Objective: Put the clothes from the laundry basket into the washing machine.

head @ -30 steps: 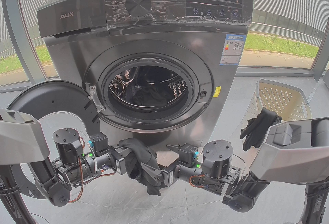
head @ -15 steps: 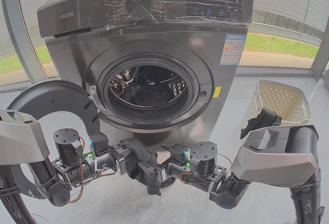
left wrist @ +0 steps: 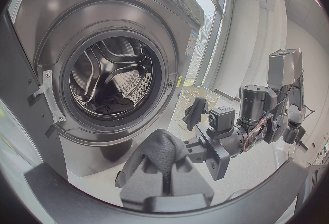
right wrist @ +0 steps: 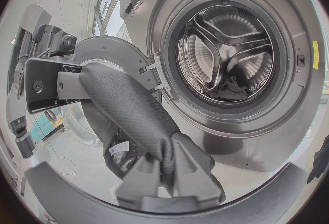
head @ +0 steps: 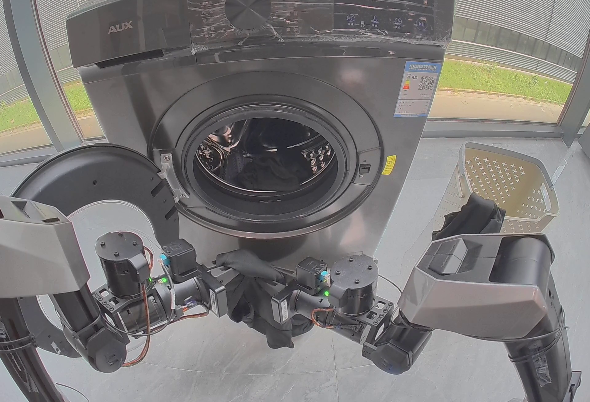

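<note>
A dark garment hangs low in front of the washing machine, held from both sides. My left gripper is shut on one end of it, and my right gripper is closing on the other. In the left wrist view the fabric bunches between the left gripper. The right wrist view has the cloth stretched from the right gripper to the left one. Another dark piece lies in the drum. The laundry basket stands at the right with a dark garment over its rim.
The round machine door stands swung open to the left, close behind my left arm. The drum opening is unobstructed, above and behind the grippers. Bare tiled floor lies below the held garment. Glass walls surround the machine.
My right arm has moved left toward the left gripper and is closing on the hanging garment. The cloth's top edge is now drawn between the two grippers. The left arm stayed nearly still.
</note>
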Robot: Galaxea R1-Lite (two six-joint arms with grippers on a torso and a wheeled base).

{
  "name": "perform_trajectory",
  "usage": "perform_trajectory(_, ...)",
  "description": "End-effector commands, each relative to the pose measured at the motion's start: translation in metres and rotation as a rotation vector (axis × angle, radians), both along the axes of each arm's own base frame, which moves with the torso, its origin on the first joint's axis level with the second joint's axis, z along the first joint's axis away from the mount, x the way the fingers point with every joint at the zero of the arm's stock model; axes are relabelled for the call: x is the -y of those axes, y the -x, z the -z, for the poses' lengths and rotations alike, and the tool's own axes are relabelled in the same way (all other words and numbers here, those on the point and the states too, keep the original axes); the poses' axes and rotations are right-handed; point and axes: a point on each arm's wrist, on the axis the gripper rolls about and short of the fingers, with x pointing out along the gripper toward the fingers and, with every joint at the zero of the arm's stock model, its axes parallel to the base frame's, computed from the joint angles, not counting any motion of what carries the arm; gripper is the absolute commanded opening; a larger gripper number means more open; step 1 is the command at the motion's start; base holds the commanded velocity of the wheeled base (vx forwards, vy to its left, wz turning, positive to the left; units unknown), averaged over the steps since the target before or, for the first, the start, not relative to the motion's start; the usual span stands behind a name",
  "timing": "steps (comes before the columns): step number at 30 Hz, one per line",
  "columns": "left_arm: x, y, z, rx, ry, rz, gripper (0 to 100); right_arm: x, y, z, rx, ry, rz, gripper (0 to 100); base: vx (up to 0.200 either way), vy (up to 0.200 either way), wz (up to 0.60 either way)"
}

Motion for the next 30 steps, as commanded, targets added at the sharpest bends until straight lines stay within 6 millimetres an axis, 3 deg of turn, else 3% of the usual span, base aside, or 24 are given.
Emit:
perform_trajectory(1, 0.001, 0.001, 0.000, -0.001, 0.000, 0.005, 0, -0.003, 0.002, 0.000, 0.003, -0.004, -0.006, 0, 0.000, 0.000, 0.00)
perform_trajectory(13, -0.001, 0.001, 0.004, -0.016, -0.010, 0.001, 0, -0.003, 0.011, -0.022, 0.032, -0.046, -0.012, 0, 0.000, 0.000, 0.00)
perform_trajectory(14, -0.001, 0.001, 0.004, -0.016, -0.010, 0.001, 100, -0.003, 0.011, -0.025, 0.036, -0.051, -0.012, 0, 0.000, 0.000, 0.00)
perform_trajectory(19, -0.002, -0.001, 0.007, -0.030, -0.008, -0.010, 100, 0.005, 0.009, -0.042, 0.058, -0.076, 0.017, 0, 0.000, 0.000, 0.00)
perform_trajectory(25, -0.006, -0.007, 0.026, -0.086, -0.042, -0.037, 100, 0.017, 0.002, -0.074, 0.104, -0.124, 0.066, 0, 0.000, 0.000, 0.00)
perform_trajectory(30, -0.006, -0.008, 0.030, -0.099, -0.051, -0.036, 100, 0.022, -0.001, -0.084, 0.122, -0.141, 0.112, 0, 0.000, 0.000, 0.00)
